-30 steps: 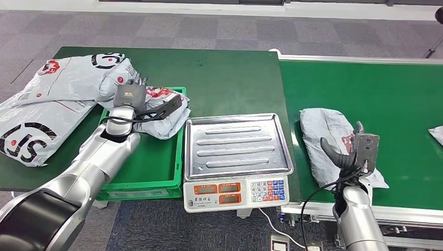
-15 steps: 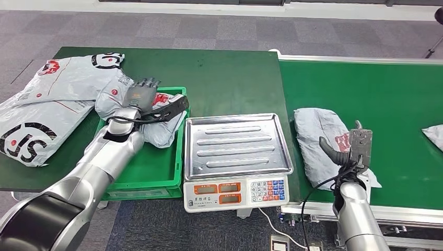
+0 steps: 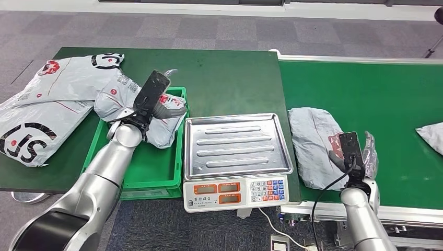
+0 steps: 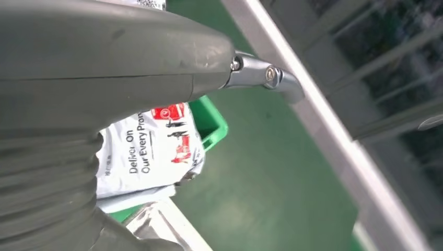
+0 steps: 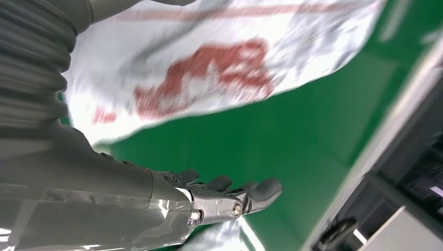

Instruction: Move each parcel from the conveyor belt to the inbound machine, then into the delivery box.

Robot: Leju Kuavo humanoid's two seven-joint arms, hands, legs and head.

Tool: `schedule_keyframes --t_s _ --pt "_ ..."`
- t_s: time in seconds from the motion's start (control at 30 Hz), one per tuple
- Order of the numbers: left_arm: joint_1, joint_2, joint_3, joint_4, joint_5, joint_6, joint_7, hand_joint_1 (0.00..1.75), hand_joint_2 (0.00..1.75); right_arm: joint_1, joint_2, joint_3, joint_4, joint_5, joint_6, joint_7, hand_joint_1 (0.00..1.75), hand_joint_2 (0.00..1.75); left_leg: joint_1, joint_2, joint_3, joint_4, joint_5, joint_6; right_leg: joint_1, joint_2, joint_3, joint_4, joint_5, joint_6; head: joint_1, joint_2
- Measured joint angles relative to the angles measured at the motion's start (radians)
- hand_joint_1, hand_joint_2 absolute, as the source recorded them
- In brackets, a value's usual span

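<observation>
The left arm reaches up from the lower left of the head view, forearm slanting toward the green crate (image 3: 176,157) on the green counter (image 3: 224,78). The left hand (image 3: 151,99) is raised over the grey parcel (image 3: 164,128) that lies in the far end of the crate, the hand turned on its edge, thumb side up; its fingers are hidden behind the dark cover, so I cannot tell whether they are spread or closed, nor whether they touch the parcel. In the left wrist view the printed side of that parcel (image 4: 151,151) and a corner of the crate (image 4: 211,123) show past the thick grey thumb.

The right arm rises from the lower right beside the conveyor belt (image 3: 386,89). The right hand (image 3: 354,154) stands upright at the near edge of a second grey parcel (image 3: 316,141) on the belt — just beside it, possibly touching. In the right wrist view its fingers (image 5: 219,185) lie stretched out and apart over the green belt, holding nothing, with the parcel's red print (image 5: 209,78) close by.

Between crate and belt sits the weighing scale (image 3: 237,144) with its bare steel tray. More grey parcels (image 3: 47,104) are piled on the counter to the left of the crate — one overlaps its rim — and another parcel (image 3: 431,136) lies at the right edge of the belt.
</observation>
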Motion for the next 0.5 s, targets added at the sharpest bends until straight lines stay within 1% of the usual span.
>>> schedule_keyframes --t_s 0.07,0.17,0.23,0.3,0.37,0.43,0.5 --pt "0.018 -0.012 0.000 -0.021 -0.021 0.041 -0.004 0.00 1.75 -0.004 -0.007 0.004 0.017 0.039 -0.013 0.021 0.00 1.75 0.000 0.000 0.000 0.000 0.000 0.000 0.000 -0.001 0.000 0.000 0.000 0.000 0.000 0.000" --pt "0.033 -0.024 0.000 -0.044 -0.033 0.061 -0.002 0.00 1.75 -0.005 -0.013 0.007 0.033 0.054 -0.017 0.025 0.00 1.75 0.000 0.000 0.000 0.000 0.000 0.000 0.000 0.000 0.000 0.000 0.000 0.000 0.000 0.000" --pt "0.040 -0.028 0.000 -0.054 -0.015 0.050 0.000 0.00 1.75 -0.006 -0.015 0.008 0.040 0.070 -0.018 0.033 0.00 1.75 0.000 0.000 0.000 0.000 0.000 0.000 0.000 0.000 0.000 0.000 0.000 0.000 0.000 0.000" --pt "0.052 -0.035 0.000 -0.067 0.040 0.007 -0.002 0.00 1.75 -0.012 -0.016 0.009 0.052 0.110 -0.011 0.063 0.00 1.75 0.000 0.000 0.000 0.000 0.000 0.000 0.000 0.000 0.000 0.000 0.000 0.000 0.000 0.000" --pt "0.079 -0.048 -0.001 -0.087 0.103 -0.040 -0.009 0.00 1.75 -0.029 -0.016 0.012 0.078 0.170 0.023 0.115 0.00 1.75 0.000 0.000 0.000 0.000 0.000 0.000 0.000 0.000 0.000 0.000 0.000 0.000 0.000 0.000" --pt "0.112 -0.067 -0.011 -0.111 0.142 -0.067 -0.020 0.00 1.75 -0.052 -0.016 0.013 0.116 0.217 0.089 0.164 0.00 1.75 0.000 0.000 0.000 0.000 0.000 0.000 0.000 0.000 0.000 0.000 0.000 0.000 0.000 0.000" --pt "0.133 -0.082 -0.025 -0.129 0.162 -0.083 -0.031 0.00 1.75 -0.067 -0.016 0.014 0.148 0.235 0.148 0.189 0.00 1.75 0.000 0.000 0.000 0.000 0.000 0.000 0.000 -0.001 0.000 0.000 0.000 0.000 0.000 0.000"
